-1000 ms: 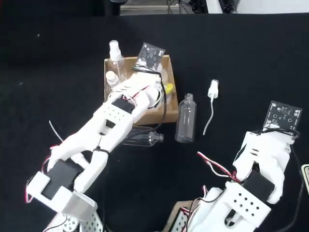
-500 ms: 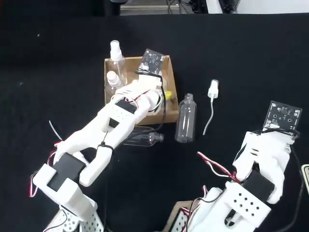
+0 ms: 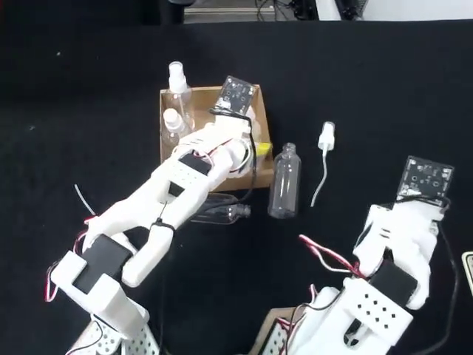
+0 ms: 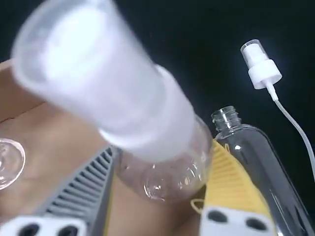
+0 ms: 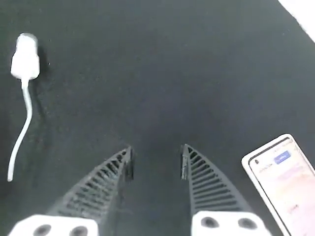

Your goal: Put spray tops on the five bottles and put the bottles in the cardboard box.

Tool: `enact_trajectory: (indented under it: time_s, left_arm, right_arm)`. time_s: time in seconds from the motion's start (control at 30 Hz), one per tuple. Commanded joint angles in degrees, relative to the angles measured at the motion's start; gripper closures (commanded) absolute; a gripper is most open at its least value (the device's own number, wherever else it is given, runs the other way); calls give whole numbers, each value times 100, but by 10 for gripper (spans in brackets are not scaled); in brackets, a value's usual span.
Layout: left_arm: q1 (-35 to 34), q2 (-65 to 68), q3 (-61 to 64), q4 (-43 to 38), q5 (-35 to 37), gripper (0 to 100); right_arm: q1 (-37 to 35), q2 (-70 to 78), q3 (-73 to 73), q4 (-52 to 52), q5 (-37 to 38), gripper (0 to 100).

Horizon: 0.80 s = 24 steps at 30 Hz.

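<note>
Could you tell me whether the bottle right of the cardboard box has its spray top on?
Off: the bottle shows a bare open neck; a spray top lies apart.

Left tool (image 4: 162, 189) open around capped bottle (image 4: 128, 108) over cardboard box (image 4: 54, 142). Uncapped bottle (image 4: 256, 152) sitting just beside yellow finger. Loose spray top (image 4: 261, 69), tube trailing, lying on black worktop (image 4: 197, 34).

The left arm (image 3: 159, 196) and right arm (image 3: 392, 259) are white plastic shells with black servo blocks (image 3: 96, 262), red-and-white wires (image 3: 329, 255) and dark square camera boards (image 3: 240, 92). The right gripper (image 5: 156, 150) has ribbed grey fingers (image 5: 206, 182); the left gripper (image 4: 162, 167) has one grey and one yellow.
</note>
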Motion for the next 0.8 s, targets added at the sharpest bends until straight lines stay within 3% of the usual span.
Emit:
enact_trajectory:
  time_s: [0.0, 0.77]
  left_arm:
    - [75, -62, -435, -70, -62, 780]
    - [189, -62, -602, 246, -62, 774]
  right_arm:
    - [-237, -127, -40, -132, -18, 868]
    - [-237, -145, -40, -132, 18, 868]
